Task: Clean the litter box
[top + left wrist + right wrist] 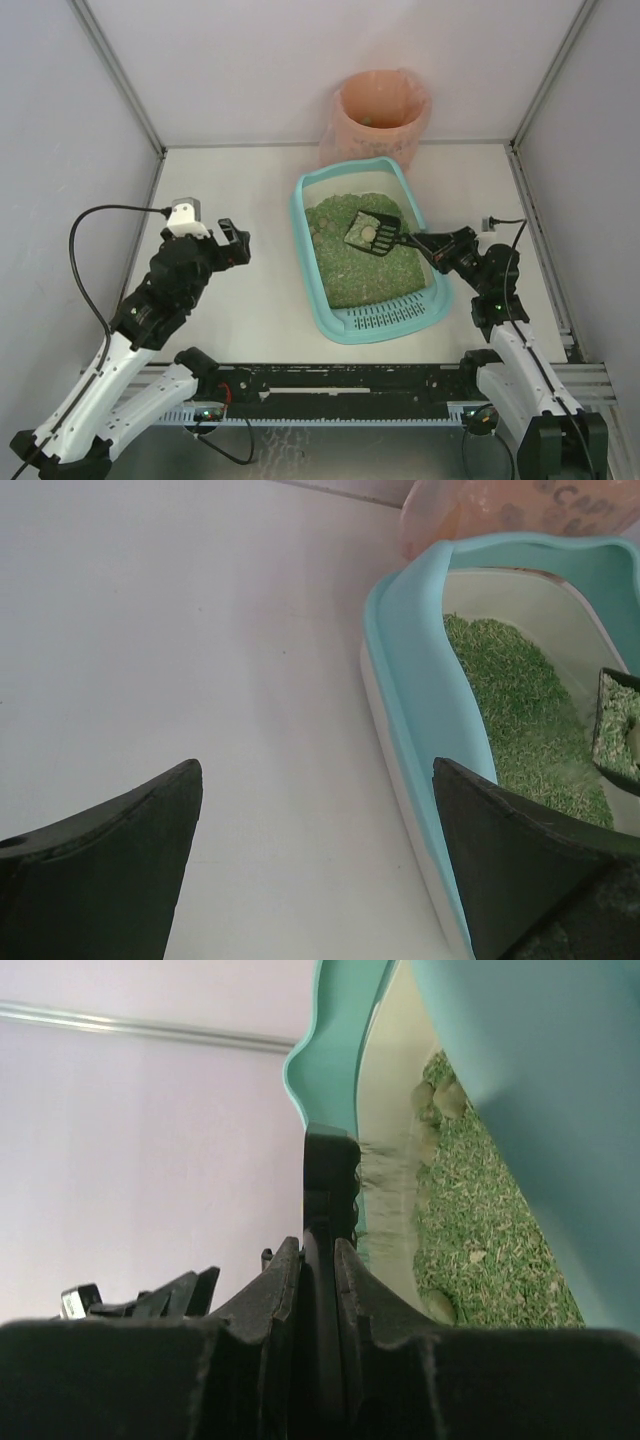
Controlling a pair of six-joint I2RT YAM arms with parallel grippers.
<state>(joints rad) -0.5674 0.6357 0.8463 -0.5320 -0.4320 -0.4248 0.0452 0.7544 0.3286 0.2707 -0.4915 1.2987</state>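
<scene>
The light-teal litter box (pixel 300 215) lies mid-table, filled with green litter (pixel 345 265), its slotted grate end (pixel 390 318) nearest me. My right gripper (pixel 425 243) reaches over the box's right rim, shut on the handle of a black slotted scoop (pixel 372 235). The scoop sits over the litter and carries a pale clump. In the right wrist view the fingers (pixel 285 1270) clamp the handle (pixel 330 1180), with clumps (pixel 440 1100) in the litter beyond. My left gripper (pixel 235 243) hangs open and empty, left of the box rim (pixel 420 680).
A round bin lined with a pink bag (pixel 382 115) stands behind the box against the back wall. Enclosure walls close in the table on the left, right and back. Bare tabletop (pixel 200 630) stretches left of the box.
</scene>
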